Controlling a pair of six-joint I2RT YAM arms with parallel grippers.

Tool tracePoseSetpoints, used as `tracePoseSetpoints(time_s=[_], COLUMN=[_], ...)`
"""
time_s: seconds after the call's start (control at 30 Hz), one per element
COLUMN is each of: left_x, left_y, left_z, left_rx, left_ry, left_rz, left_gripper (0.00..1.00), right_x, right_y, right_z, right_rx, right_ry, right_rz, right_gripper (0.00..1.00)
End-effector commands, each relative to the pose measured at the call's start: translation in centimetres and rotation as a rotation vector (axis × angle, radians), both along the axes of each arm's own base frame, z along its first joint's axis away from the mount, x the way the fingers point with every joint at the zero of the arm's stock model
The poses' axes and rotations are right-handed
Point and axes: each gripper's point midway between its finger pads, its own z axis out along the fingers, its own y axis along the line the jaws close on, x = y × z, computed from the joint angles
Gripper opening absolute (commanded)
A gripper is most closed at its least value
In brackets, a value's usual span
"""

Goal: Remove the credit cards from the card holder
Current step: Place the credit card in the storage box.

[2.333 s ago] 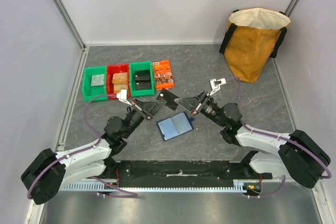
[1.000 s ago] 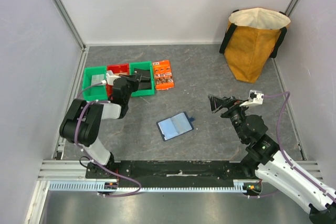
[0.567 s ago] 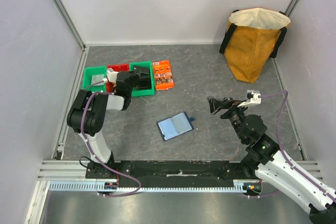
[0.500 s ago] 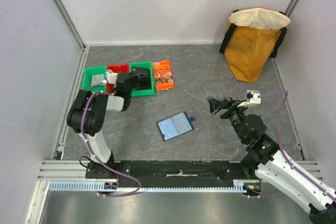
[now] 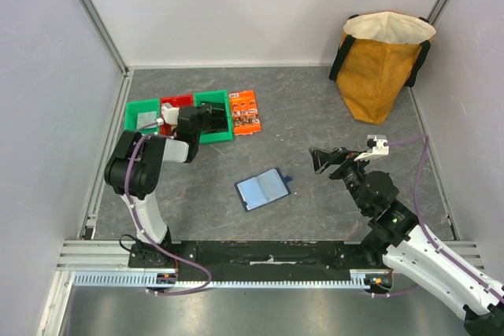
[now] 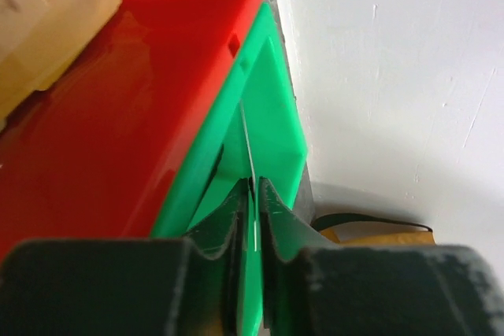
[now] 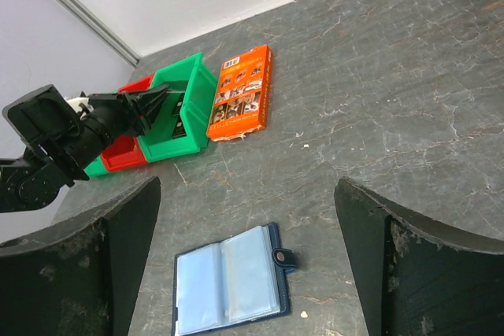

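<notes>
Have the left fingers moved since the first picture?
Yes. From beside the card holder, the left fingers went farther out and left, to the green bin beside the orange packet.

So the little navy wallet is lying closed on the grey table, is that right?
Not quite: the wallet is lying open, folded out flat, on the grey table. The right wrist view shows this most clearly.

Top camera: high above the near edge, looking down on the whole table (image 5: 315,116).
Left wrist: very close, skimming the red bin (image 6: 118,116) and green bin (image 6: 272,108), facing the back wall (image 6: 394,76).
Right wrist: farther off, facing left-rear. It shares the card holder (image 7: 228,282), packet (image 7: 241,94) and bins with the top view.
</notes>
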Motion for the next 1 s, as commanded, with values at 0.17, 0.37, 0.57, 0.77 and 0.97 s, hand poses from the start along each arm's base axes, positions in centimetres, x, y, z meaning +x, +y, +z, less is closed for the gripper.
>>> tracePoseSetpoints(time_s=[0.17,0.37,0.57,0.77,0.97], left_x=[0.4,-2.6,-6.5,-11.4,-19.4], left_y=[-0.8,-0.6,-0.5,-3.5,-8.4], left_z=[1.2,2.6,5.4,8.8,7.9], left_rx=[-0.017,-0.028,0.063,0.33,0.566], left_ry=[-0.016,-0.035,-0.077,-0.128,-0.079], left_rz=[-0.012,-0.04,-0.126,-0.426,-0.811], left_gripper=[0.48,0.57,0.59,0.6,0.63], right_x=[-0.1,-0.3,-0.5,-0.9,-1.0], right_y=[0.2,0.6,1.8,4.9,9.1], right_z=[1.8,2.0,1.5,-0.1,-2.3], right_rx=[0.002,-0.007,-0.046,-0.12,-0.167], right_ry=[-0.029,-0.015,0.027,0.117,0.223], right_rz=[0.017,0.043,0.106,0.256,0.449], right_gripper=[0.98,0.98,0.98,0.98,0.98])
